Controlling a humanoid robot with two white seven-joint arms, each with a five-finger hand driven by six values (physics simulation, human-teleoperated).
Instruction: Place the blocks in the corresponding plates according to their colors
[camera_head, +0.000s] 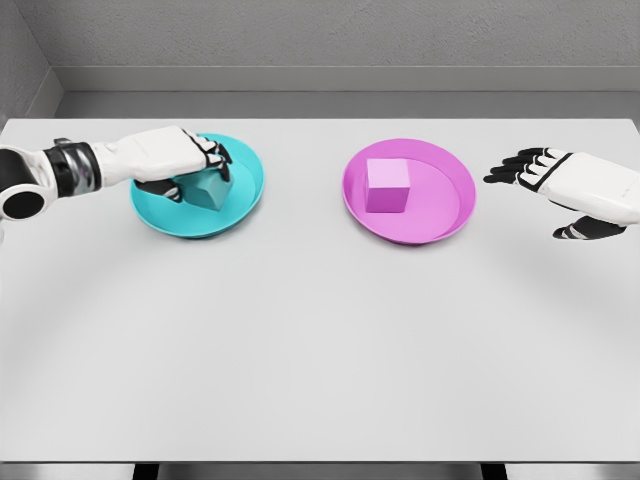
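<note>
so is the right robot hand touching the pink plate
Apart. The head view shows the right robot hand open, off to the side of the pink plate, with a strip of bare white table between its fingertips and the rim.

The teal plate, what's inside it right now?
Inside the teal plate sits a teal block, with the left hand curled over its top. The hand covers the block's upper face.

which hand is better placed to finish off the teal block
Left. The left hand is curled around the teal block over the teal plate; the right hand is open, beyond the pink plate.
</note>
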